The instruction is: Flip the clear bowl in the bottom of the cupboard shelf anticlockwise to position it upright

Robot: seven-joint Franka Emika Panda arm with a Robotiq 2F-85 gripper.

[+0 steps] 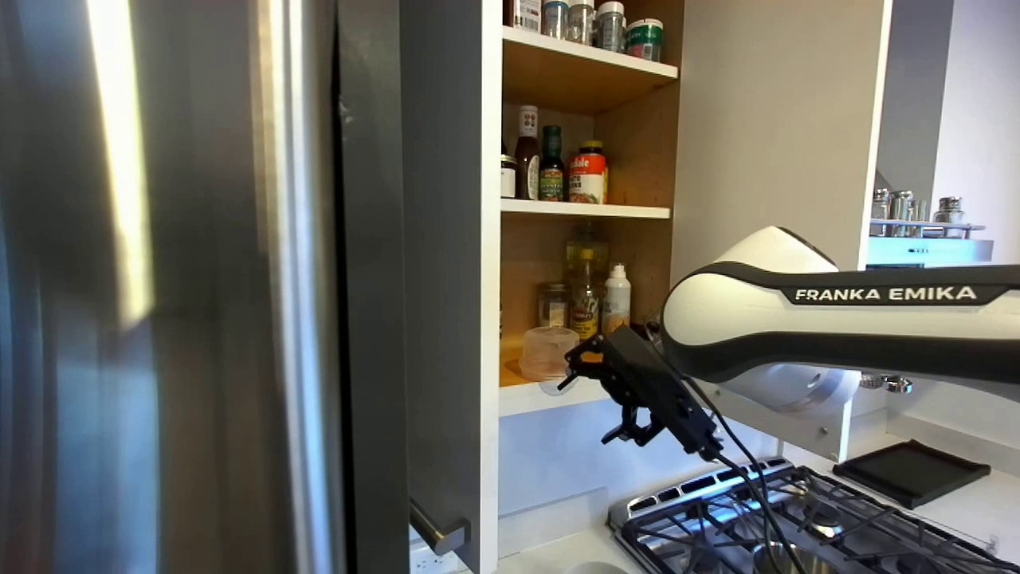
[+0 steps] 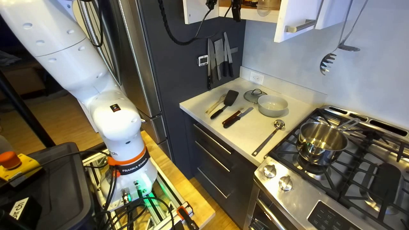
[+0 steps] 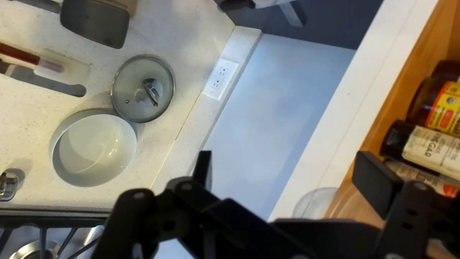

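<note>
The clear bowl (image 1: 548, 353) sits at the front of the bottom cupboard shelf (image 1: 522, 399), and a rounded clear part hangs over the white front edge. Its rounded part also shows in an exterior view (image 2: 264, 9) at the top edge. In the wrist view only part of the clear bowl (image 3: 309, 203) shows; the gripper's body hides the rest. My gripper (image 1: 590, 410) is tilted in front of the shelf, its upper finger beside the bowl's right side; whether they touch I cannot tell. In the wrist view the gripper (image 3: 284, 162) is open, its fingers wide apart with nothing gripped.
Several bottles (image 1: 586, 307) stand behind the bowl; a vinegar bottle (image 3: 427, 147) lies near the right finger in view. An open cupboard door (image 1: 777, 143) stands beside the arm. Below are a stove (image 1: 701, 510), a grey bowl (image 2: 272, 105) and a glass lid (image 2: 254, 95).
</note>
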